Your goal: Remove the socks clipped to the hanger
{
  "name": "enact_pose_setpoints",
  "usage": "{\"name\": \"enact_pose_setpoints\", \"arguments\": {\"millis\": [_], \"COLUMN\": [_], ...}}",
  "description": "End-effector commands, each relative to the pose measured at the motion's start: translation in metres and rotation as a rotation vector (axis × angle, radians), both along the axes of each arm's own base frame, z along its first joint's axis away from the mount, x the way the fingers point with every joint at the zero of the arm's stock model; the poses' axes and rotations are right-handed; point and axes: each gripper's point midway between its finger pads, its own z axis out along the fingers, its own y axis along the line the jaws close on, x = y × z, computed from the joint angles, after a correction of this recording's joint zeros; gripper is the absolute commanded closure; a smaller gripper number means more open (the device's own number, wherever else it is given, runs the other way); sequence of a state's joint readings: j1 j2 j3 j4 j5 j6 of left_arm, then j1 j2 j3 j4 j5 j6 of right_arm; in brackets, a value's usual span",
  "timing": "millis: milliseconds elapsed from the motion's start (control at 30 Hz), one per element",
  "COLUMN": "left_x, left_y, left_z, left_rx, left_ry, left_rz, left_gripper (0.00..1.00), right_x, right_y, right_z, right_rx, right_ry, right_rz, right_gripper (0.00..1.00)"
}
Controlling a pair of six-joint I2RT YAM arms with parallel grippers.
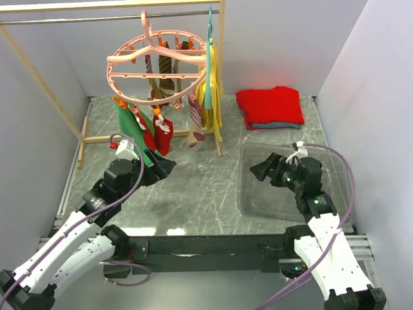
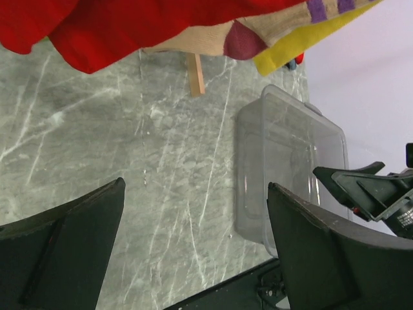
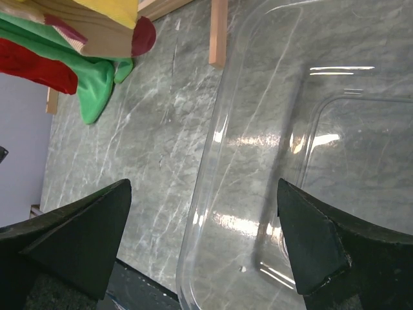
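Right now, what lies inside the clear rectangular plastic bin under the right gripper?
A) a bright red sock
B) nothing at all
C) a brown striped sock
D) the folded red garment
B: the clear plastic bin shows only the grey marble table through its bottom, while the small fabric socks hang clipped on the round salmon-pink plastic drying ring.

Bare marble tabletop [image 1: 200,187] lay open between the left gripper [image 1: 169,166] and the right gripper [image 1: 255,170], both with fingers spread. Just beyond the left one, red socks [image 1: 161,132] and a green cloth [image 1: 129,126] hung low, with the wooden rack's base rail [image 1: 100,137] behind them. A clear plastic bin [image 1: 271,200] filled the right side beneath the right gripper. White side walls [image 1: 39,116] closed in both flanks.
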State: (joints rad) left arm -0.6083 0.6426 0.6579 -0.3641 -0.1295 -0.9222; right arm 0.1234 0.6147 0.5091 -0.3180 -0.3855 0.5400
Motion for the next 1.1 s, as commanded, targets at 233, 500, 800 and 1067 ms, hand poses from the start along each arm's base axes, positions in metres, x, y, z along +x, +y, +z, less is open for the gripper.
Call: {"name": "enact_pose_setpoints", "arguments": {"millis": [233,500,800,1067], "left_x": [-0.006,-0.006,-0.011,-0.02], "left_y": [-0.019,-0.024,-0.017,-0.01], "left_z": [0.015,0.019,0.04,0.062], "left_rx": [-0.019,0.003,0.03,-0.01], "left_ry": [-0.038,-0.042,-0.06,-0.107], "left_rz": [-0.123,-0.161,-0.159,-0.143], "left_gripper": [0.03,0.04,0.04,0.01], "right_x": [-0.001,0.027,0.063,0.096], "right_y": [0.023,0.064,0.121,0.165], "right_z": [0.038,0.059,0.08,0.112], "right_rx": [0.061,-0.088,-0.108,-0.114], "right_ry": [-0.152,-0.183,-0.256,-0.419], "right_rz": [0.155,0.186,0.178,0.222], "right_gripper": [0.0,0.0,0.0,0.08]}}
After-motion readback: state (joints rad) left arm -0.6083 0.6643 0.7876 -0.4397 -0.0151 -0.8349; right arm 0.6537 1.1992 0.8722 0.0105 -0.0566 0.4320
